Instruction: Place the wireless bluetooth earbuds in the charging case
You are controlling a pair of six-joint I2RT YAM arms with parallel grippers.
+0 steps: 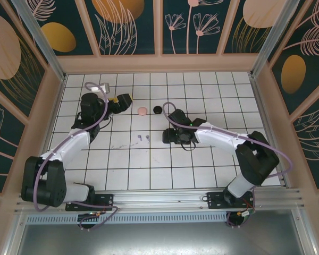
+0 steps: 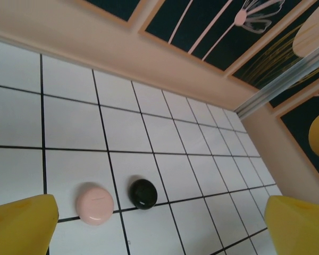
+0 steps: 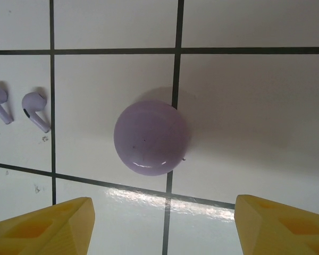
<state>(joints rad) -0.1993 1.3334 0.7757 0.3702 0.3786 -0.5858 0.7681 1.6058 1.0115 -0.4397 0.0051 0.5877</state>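
The right tool [image 3: 165,218] is open wide. Its two yellow fingers [image 3: 48,226] stand far apart, one at each bottom corner of the right wrist view. It holds nothing and it touches nothing.

The round lilac case [image 3: 151,137] lies on the white tiled bench [image 3: 255,106], just ahead of the gap between those fingers. It sits partly on a black line between two tiles. Its top is smooth and shiny, and it looks shut.

The two lilac earbuds [image 3: 36,110] are not in the case. They lie side by side on the bench, to the left of the case in this view, near it but not touching it. Each one has a round head and a short stem. Seen from above, they lie near the middle of the bench, between the two arms and just beside the right tool.

The left tool [image 2: 159,223] is open wide too. Its yellow fingers sit at the two bottom corners of the left wrist view, and there is nothing between them.

In front of the left tool lie a pink case [image 2: 95,203] and a black case [image 2: 143,193]. They are round and lie close together but do not touch. The pink one is on the left in that view. From above, both lie farther back on the bench than the lilac earbuds.
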